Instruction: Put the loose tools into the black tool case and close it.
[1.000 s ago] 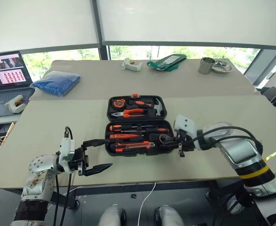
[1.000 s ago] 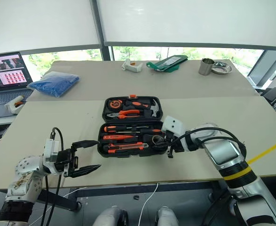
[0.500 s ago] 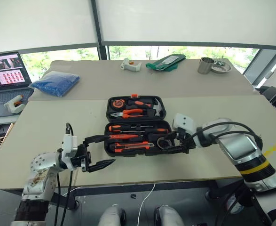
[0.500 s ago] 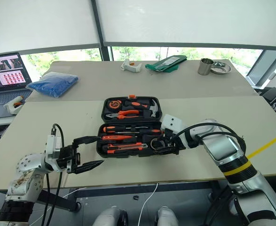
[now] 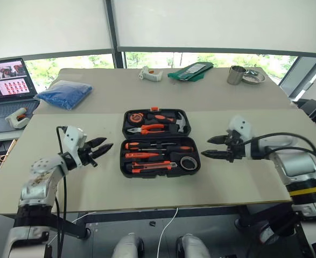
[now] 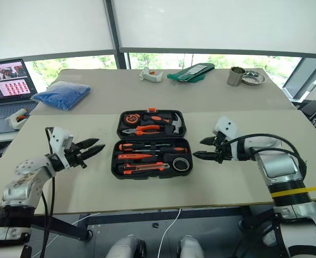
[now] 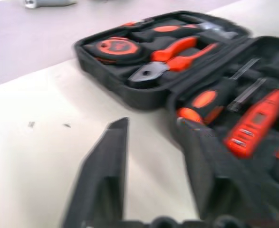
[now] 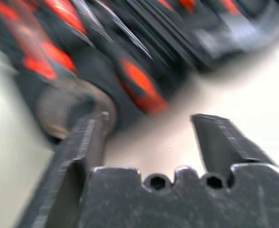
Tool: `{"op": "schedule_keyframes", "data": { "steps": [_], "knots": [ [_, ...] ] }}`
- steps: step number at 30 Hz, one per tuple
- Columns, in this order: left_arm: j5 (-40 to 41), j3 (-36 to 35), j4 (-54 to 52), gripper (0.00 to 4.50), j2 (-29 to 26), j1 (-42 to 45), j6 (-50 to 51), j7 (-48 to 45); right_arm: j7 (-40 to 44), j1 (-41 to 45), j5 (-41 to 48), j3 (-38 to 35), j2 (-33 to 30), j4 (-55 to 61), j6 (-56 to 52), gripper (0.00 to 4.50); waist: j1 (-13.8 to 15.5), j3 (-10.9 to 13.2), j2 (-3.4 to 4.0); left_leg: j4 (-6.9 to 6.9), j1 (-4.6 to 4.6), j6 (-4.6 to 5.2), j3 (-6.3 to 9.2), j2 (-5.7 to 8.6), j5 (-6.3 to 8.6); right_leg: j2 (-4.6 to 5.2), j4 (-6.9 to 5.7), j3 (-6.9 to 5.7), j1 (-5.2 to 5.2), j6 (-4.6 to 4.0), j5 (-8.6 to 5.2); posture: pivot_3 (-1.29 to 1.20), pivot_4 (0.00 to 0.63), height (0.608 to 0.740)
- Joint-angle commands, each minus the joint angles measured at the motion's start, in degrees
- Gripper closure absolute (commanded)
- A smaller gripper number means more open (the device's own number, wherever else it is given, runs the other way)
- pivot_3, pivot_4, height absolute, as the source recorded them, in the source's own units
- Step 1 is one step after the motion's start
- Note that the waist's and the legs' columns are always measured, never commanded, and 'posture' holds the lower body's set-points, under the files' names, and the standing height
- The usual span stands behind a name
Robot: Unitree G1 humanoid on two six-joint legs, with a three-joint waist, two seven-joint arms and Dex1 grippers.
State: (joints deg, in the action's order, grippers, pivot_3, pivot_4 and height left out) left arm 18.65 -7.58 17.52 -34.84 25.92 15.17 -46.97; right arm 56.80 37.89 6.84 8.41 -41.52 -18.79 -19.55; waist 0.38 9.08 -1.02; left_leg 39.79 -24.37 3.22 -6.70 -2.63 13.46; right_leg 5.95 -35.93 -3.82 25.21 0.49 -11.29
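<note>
The case (image 5: 159, 142) lies open mid-counter (image 5: 66, 188), nearer its front edge, with screwdrivers (image 5: 158, 146), knife (image 5: 152, 167) and tape roll (image 5: 188, 163) in its front half. Left end effector (image 5: 101, 148) and right end effector (image 5: 214, 147) flank it, fingers apart, holding nothing.

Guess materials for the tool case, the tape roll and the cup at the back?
Tool case: looks like matte black moulded plastic, judging by rounded corners and shaped slots.
Tape roll: grey, probably vinyl tape; the ring is too small to be sure.
Cup: appears to be bare metal, with a dull silvery sheen.
</note>
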Motion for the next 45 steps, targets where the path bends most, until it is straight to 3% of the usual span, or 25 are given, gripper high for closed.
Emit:
{"op": "schedule_keyframes", "data": {
  "steps": [1, 5, 10, 16, 22, 29, 38, 40, 41, 43, 45],
  "knots": [
    [-2.9, 2.9, 4.3, 4.4, 0.9, 4.8, 0.5, 0.5, -4.2, 5.6, -5.2, 1.2, 2.6, -8.4, 9.9, 3.1, -0.4, 0.0, -0.01, 0.0, 0.0, -0.02, -0.01, 0.03, -0.01, -0.06, -0.01, 0.02, -0.01, 0.0, 0.0, 0.0, 0.15, 0.74],
    [-6.1, 6.9, 12.2, 4.5, 2.0, 10.3, 0.4, -1.7, -5.9, 12.9, -9.7, 3.8, 7.6, -23.5, 20.0, 4.47, -1.2, 0.0, -0.04, -0.05, 0.0, -0.16, -0.09, -0.04, -0.1, -0.25, 0.0, 0.06, -0.01, -0.01, 0.01, 0.0, 0.15, 0.74],
    [-7.1, 8.0, 16.7, 4.5, 3.1, 13.9, -0.1, -3.8, -3.0, 19.1, -11.0, 4.6, 13.4, -35.4, 26.2, 4.47, -1.4, 0.0, -0.03, -0.14, 0.0, -0.27, -0.22, -0.13, -0.16, -0.36, -0.03, 0.05, 0.02, -0.03, 0.01, 0.0, 0.15, 0.74],
    [-5.4, 7.0, 15.6, 4.5, 5.0, 13.8, -1.1, -7.1, 1.3, 20.9, -10.5, 3.7, 16.4, -39.1, 29.9, 4.47, -1.2, 0.1, -0.01, -0.1, -0.03, -0.28, -0.23, -0.16, -0.17, -0.29, -0.03, 0.05, 0.01, -0.04, 0.02, 0.0, 0.15, 0.74],
    [-3.3, 9.3, 3.9, 4.5, 3.3, 8.3, 2.6, -15.5, 7.6, 13.2, -8.2, 3.0, 13.8, -27.1, 24.7, 4.47, -1.0, 0.1, -0.01, -0.12, -0.05, -0.39, -0.14, -0.19, -0.18, -0.26, -0.06, 0.02, -0.03, -0.01, 0.01, 0.0, 0.15, 0.74],
    [-1.3, 7.2, -8.9, 4.5, 2.8, 0.2, 9.7, -12.3, 8.9, -0.5, -4.8, 1.2, 8.6, -3.0, 7.9, 4.47, -0.6, 0.1, 0.0, -0.1, -0.12, -0.38, 0.01, -0.14, -0.11, -0.16, -0.04, 0.04, -0.08, 0.11, -0.04, 0.0, 0.15, 0.74],
    [-0.1, 4.7, -11.6, 4.5, -0.4, -4.2, 15.1, -10.9, 6.3, -6.0, -2.1, -1.8, 5.9, 8.8, -0.6, 4.47, -1.0, 0.1, -0.01, -0.09, 0.13, -0.13, 0.08, -0.18, 0.09, -0.21, -0.07, 0.07, -0.1, 0.03, -0.08, 0.0, 0.15, 0.74],
    [0.1, 3.4, -11.2, 3.9, -1.6, -3.8, 14.2, -10.8, 8.1, -6.0, -0.5, -2.8, 3.6, 10.7, -4.3, 4.5, -0.9, 0.1, -0.01, -0.08, 0.13, -0.18, 0.09, -0.18, 0.04, -0.23, -0.08, 0.09, -0.07, 0.03, -0.08, 0.0, 0.15, 0.74],
    [0.3, 3.0, -11.3, 3.62, -3.0, -3.3, 16.7, -10.3, 8.9, -6.0, 0.2, -3.5, 2.2, 11.9, -4.9, 3.91, -0.8, 0.1, -0.02, -0.07, 0.12, -0.19, 0.12, -0.19, 0.03, -0.24, -0.09, 0.08, -0.07, 0.02, -0.08, 0.0, 0.15, 0.74],
    [0.3, 2.9, -11.7, 2.85, -5.5, -2.5, 21.4, -9.4, 8.9, -5.9, 1.7, -4.7, 0.5, 13.6, -6.6, 3.35, -0.9, 0.1, -0.02, -0.05, 0.1, -0.18, 0.13, -0.19, 0.03, -0.23, -0.09, 0.09, -0.06, -0.01, -0.06, 0.0, 0.15, 0.74],
    [3.1, 2.1, -12.0, 2.1, -7.5, -0.7, 28.0, -10.0, 6.6, -4.9, 3.8, -6.5, -0.5, 17.0, -15.9, 2.64, -1.0, 0.1, -0.03, -0.06, 0.1, -0.18, 0.13, -0.19, 0.03, -0.23, -0.08, 0.1, -0.04, -0.01, -0.06, 0.0, 0.15, 0.74]
  ]
}}
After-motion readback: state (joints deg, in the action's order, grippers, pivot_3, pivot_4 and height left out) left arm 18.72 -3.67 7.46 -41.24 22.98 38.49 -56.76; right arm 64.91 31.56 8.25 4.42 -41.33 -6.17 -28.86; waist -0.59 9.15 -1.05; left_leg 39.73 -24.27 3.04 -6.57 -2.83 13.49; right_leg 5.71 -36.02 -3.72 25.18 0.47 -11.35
